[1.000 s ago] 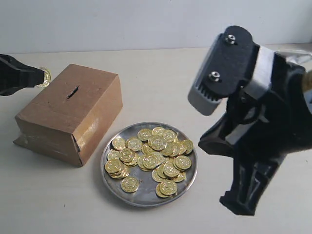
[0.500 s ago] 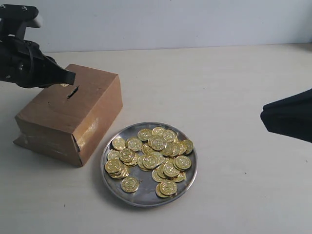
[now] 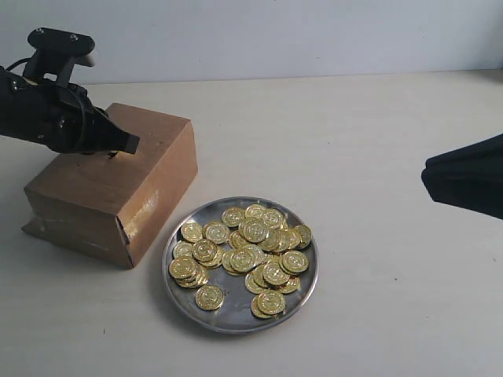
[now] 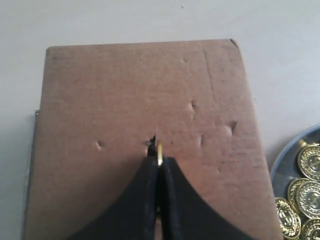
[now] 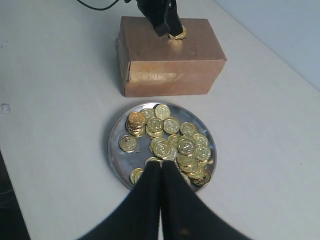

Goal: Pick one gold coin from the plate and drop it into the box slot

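My left gripper (image 3: 130, 145) (image 4: 159, 159) is shut on a gold coin (image 4: 159, 152) held on edge, right over the slot (image 4: 152, 140) in the top of the brown cardboard box (image 3: 90, 192) (image 4: 100, 100). The right wrist view shows the same coin (image 5: 176, 35) at the left gripper's tip above the box (image 5: 170, 75). The silver plate (image 3: 181, 294) (image 5: 116, 150) lies right of the box, heaped with several gold coins (image 3: 244, 255). My right gripper (image 5: 161, 165) is shut with nothing in it, raised well above the plate; only a dark part of that arm (image 3: 468, 184) shows at the exterior view's right edge.
The pale tabletop (image 3: 354, 133) stretches behind and to the right of the plate. A black cable (image 5: 95, 5) runs off behind the box in the right wrist view. A light wall (image 3: 275, 35) bounds the far side.
My left gripper has carried the coin from the box's far left corner to over the slot. The right arm pulled back out of the middle to the right edge.
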Motion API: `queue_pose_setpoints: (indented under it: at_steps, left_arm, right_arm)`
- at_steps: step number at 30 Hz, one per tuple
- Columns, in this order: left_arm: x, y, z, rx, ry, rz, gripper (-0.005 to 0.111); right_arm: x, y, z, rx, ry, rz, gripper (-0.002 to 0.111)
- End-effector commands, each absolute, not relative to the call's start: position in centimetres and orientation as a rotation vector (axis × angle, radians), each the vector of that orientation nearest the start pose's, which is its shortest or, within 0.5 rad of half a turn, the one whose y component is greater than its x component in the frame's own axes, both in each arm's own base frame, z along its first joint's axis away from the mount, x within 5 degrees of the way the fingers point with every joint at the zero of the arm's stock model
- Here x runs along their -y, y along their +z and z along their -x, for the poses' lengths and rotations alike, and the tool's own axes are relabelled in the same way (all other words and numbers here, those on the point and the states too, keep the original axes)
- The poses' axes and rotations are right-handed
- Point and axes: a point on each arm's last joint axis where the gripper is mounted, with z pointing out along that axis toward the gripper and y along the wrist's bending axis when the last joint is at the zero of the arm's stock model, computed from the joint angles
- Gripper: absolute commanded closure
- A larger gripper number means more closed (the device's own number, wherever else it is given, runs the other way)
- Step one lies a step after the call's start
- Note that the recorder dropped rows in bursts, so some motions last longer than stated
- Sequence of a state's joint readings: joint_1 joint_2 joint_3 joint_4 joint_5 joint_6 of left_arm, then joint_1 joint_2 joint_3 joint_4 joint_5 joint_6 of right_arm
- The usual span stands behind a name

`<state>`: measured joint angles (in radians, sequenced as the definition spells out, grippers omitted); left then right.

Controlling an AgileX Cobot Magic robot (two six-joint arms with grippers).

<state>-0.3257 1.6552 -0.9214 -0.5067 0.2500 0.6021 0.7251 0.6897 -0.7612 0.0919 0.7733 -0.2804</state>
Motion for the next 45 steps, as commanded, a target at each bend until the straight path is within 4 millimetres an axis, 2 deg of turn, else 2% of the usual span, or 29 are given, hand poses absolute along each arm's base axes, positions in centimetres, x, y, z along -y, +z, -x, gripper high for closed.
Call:
queue_pose_setpoints:
  at_steps: [1, 4, 11, 14, 17, 20, 23, 28, 33, 38, 45]
  left_arm:
    - [11.9, 20.0, -31.3, -2.370, -0.247, -0.578, 0.107]
    - [11.9, 20.0, -31.2, -2.377, -0.251, -0.583, 0.103]
    - [11.9, 20.0, -31.2, -2.386, -0.261, -0.559, 0.063]
    - [11.9, 20.1, -31.1, -2.386, -0.264, -0.558, 0.056]
    - [12.1, 21.2, -31.0, -2.385, -0.291, -0.577, 0.057]
    - [12.3, 23.5, -30.7, -2.350, -0.320, -0.599, 0.059]
    - [12.1, 26.5, -30.0, -2.283, -0.330, -0.625, 0.067]
    - [11.5, 31.2, -27.8, -2.156, -0.335, -0.633, 0.077]
    - [10.6, 34.9, -25.1, -2.035, -0.337, -0.622, 0.078]
    - [10.0, 36.9, -23.3, -1.960, -0.336, -0.613, 0.078]
    - [9.9, 37.5, -22.8, -1.939, -0.335, -0.609, 0.078]
  right_arm:
    - [-8.7, 34.1, -9.0, -1.938, 0.348, 1.029, 0.108]
    - [-8.7, 34.1, -9.0, -1.938, 0.348, 1.029, 0.108]
    - [-8.7, 34.1, -9.0, -1.939, 0.350, 1.027, 0.108]
    - [-8.7, 34.1, -9.0, -1.939, 0.350, 1.027, 0.108]
    - [-8.7, 34.1, -9.0, -1.938, 0.348, 1.029, 0.108]
    - [-8.7, 34.1, -9.0, -1.938, 0.348, 1.029, 0.108]
    - [-8.7, 34.1, -9.0, -1.938, 0.348, 1.029, 0.108]
    - [-8.7, 34.1, -9.0, -1.939, 0.354, 1.027, 0.108]
    - [-8.7, 34.1, -9.0, -1.941, 0.363, 1.025, 0.108]
    - [-8.7, 34.1, -9.0, -1.943, 0.367, 1.022, 0.108]
    - [-8.7, 34.1, -9.0, -1.942, 0.366, 1.024, 0.108]
